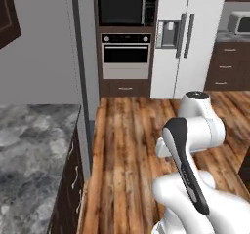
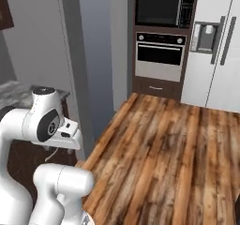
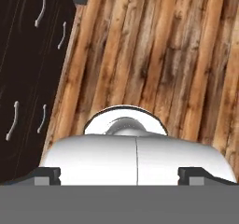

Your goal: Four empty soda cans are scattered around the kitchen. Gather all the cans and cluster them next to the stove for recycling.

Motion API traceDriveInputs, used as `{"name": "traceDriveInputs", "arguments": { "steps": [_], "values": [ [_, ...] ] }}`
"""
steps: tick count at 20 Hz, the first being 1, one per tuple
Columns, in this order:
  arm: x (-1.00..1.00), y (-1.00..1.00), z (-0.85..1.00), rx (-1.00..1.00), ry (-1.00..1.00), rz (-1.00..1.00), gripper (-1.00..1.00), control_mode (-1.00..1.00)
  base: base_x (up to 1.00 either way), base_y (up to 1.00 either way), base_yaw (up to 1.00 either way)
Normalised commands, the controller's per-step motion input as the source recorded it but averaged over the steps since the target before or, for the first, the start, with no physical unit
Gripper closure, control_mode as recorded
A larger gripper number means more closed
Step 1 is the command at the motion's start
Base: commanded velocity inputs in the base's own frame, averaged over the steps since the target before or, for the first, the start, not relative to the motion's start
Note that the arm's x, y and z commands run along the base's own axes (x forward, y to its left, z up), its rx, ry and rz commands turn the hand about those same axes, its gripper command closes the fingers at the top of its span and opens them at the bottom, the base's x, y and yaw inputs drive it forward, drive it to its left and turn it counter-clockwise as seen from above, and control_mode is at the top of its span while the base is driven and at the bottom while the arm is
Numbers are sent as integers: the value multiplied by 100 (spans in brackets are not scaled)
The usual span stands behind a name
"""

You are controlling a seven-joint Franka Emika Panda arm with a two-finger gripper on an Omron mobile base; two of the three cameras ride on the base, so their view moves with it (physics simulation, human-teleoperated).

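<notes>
- No soda cans or stove appear from here; the search could stall facing the wall oven (image 1: pixel 125 55) and fridge (image 1: pixel 188 38).
- Fingers (image 3: pixel 46 175) spread wide, empty, aimed at wooden floor (image 3: pixel 154 55).
- Driving close risks clipping the granite surface (image 1: pixel 34 150) corner.

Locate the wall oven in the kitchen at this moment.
The wall oven stands at the far end of the wooden floor, directly under the microwave and just left of the white refrigerator in both base views.
</notes>
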Motion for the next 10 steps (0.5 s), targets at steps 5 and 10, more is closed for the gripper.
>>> {"name": "traceDriveInputs", "arguments": {
  "steps": [5, 10],
  "values": [
    [0, 0, 0, 0, 0, 0, -100, 100, 93, -1, -38],
    [0, 0, 0, 0, 0, 0, -100, 100, 100, -1, -13]
  ]
}}
